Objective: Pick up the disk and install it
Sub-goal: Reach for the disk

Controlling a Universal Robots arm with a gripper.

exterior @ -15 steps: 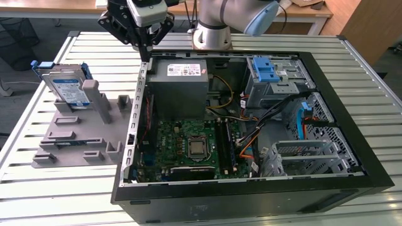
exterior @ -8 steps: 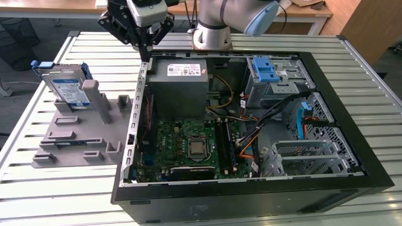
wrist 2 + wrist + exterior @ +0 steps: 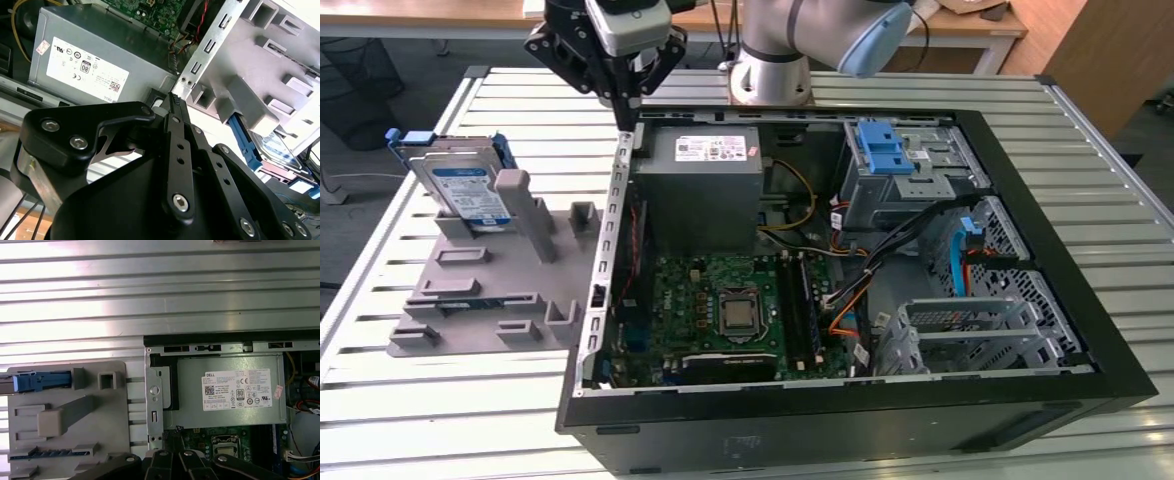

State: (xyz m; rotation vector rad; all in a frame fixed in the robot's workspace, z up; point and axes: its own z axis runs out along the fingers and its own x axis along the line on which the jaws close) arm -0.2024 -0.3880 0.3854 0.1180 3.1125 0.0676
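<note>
In the exterior view the gripper (image 3: 635, 110) hangs over the back corner of the open case (image 3: 854, 397), on the exterior view's left side, its fingers pressed together with nothing between them. The disk (image 3: 463, 185) stands on edge in a grey holder (image 3: 494, 290) on the table (image 3: 1107, 200) — well apart from the gripper, to the exterior view's left of the case. The power supply (image 3: 714, 165) is the part inside the case nearest the gripper.

In the second wrist view the closed fingers (image 3: 175, 130) point towards the case's metal edge beside the power supply (image 3: 95, 60). The disk (image 3: 275, 145), with blue frame round it, sits in the holder (image 3: 260, 65) beyond.

In the first wrist view the gripper (image 3: 175, 457) sits over the case edge. The disk (image 3: 40, 381) shows edge-on at one end of the holder (image 3: 65, 415) — the power supply (image 3: 230, 390) lies closer.
</note>
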